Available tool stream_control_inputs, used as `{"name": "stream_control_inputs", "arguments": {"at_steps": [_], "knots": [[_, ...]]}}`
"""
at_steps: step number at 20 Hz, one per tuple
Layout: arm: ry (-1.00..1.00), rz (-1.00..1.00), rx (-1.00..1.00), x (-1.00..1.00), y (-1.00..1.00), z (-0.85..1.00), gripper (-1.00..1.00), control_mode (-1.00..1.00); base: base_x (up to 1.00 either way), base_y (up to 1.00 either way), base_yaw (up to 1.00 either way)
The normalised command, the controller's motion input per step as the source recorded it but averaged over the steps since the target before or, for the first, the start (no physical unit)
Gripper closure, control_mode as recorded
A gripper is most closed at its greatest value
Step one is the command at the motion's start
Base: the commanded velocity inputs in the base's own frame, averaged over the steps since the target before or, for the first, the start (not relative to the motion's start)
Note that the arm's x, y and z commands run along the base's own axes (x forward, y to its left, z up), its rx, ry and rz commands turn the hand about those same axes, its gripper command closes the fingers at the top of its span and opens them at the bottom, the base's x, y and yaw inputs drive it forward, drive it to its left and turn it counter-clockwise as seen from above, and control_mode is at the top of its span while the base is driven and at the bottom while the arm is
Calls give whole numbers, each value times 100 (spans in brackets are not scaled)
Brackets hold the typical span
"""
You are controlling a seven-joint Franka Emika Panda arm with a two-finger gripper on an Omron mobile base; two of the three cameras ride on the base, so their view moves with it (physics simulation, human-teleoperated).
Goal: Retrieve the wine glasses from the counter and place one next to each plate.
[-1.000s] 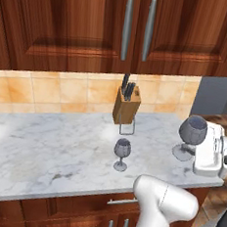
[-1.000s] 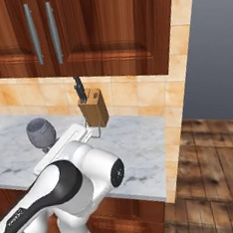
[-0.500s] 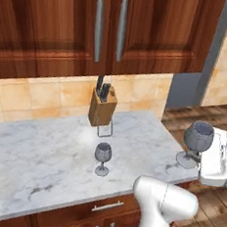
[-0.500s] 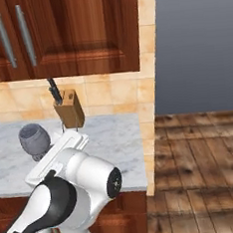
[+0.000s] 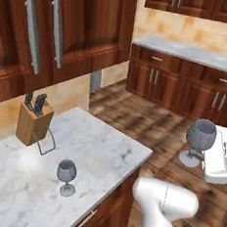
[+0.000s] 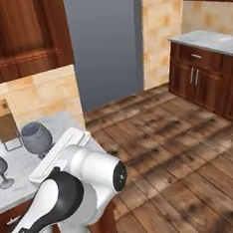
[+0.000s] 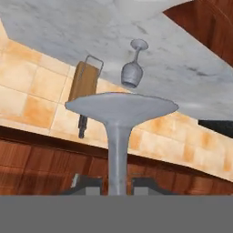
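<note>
The fingers (image 7: 117, 181) are closed snugly on the thin stem of one wine glass (image 5: 199, 139), pinching it from both sides just above the round foot, as the hand view shows. In the left base view that glass hangs upright beside the white hand, out over the wood floor (image 5: 134, 118) and well clear of the counter (image 5: 102, 149). In the right base view the same glass (image 6: 36, 139) sits just beside the white hand.

The second wine glass (image 5: 66, 176) stands upright on the marble counter, apart from everything else, a little way in front of the wooden knife block (image 5: 32, 123) near the tiled wall. The hand view shows it (image 7: 132, 70) upside down, because the camera is rolled over.

So the task looks roughly a quarter done: one glass is picked up and in transit, but not set down. No plates are visible here, so the place for it cannot be judged. Left to do: put this glass beside a plate, come back for the other one, and set it by the second plate.
</note>
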Motion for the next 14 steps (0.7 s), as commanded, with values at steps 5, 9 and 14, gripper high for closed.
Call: {"name": "stream_control_inputs", "arguments": {"at_steps": [5, 9, 14], "knots": [[0, 0, 0, 0, 0, 0, 100, 100, 0, 0, -100], [0, 0, 0, 0, 0, 0, 100, 100, 0, 0, -100], [0, 0, 0, 0, 0, 0, 100, 100, 0, -53, -88]]}}
